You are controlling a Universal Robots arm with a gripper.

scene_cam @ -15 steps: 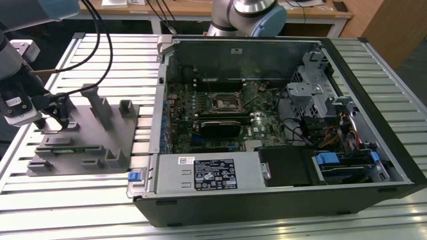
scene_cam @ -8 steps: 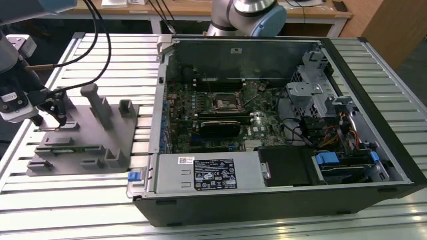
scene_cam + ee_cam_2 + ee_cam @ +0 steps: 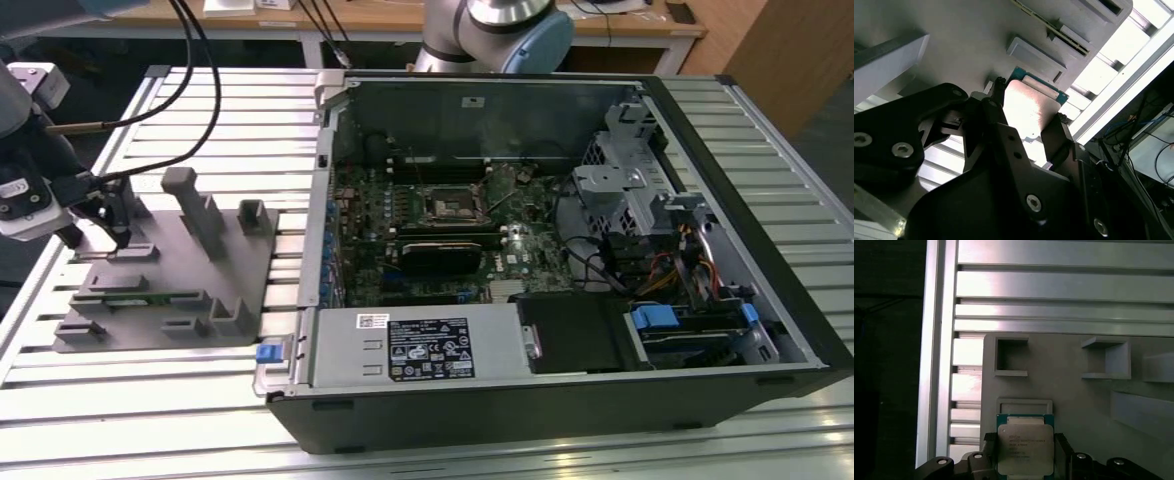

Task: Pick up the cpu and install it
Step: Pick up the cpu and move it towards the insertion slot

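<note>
The gripper (image 3: 1025, 462) stands with its two black fingers (image 3: 988, 452) closed against opposite edges of the cpu (image 3: 1025, 447), which sits between them above the grey fixture plate (image 3: 1079, 410). In both wrist views the chip shows a pale silvery metal lid on a thin green board, flat and square; in the second wrist view the lid (image 3: 1026, 110) catches a bright glare.

Just beyond the chip on the plate lies a shallow rectangular seat (image 3: 1024, 406), with two square pockets (image 3: 1011, 357) farther off. The plate's edge runs close beside the chip, and past it come the table's aluminium slats (image 3: 1064, 287) and side rail (image 3: 936, 365).

In the exterior view the gripper (image 3: 96, 235) hangs over the plate's far corner at the exterior view's left, upright grey posts (image 3: 200, 205) standing near it. A long green memory stick (image 3: 138, 297) lies in a slot along the plate's near side.

To the exterior view's right, well apart, the open computer case (image 3: 561, 410) lies on the table, holding the motherboard (image 3: 400, 215), its square socket frame (image 3: 451, 205) and a labelled power supply (image 3: 414, 345).
</note>
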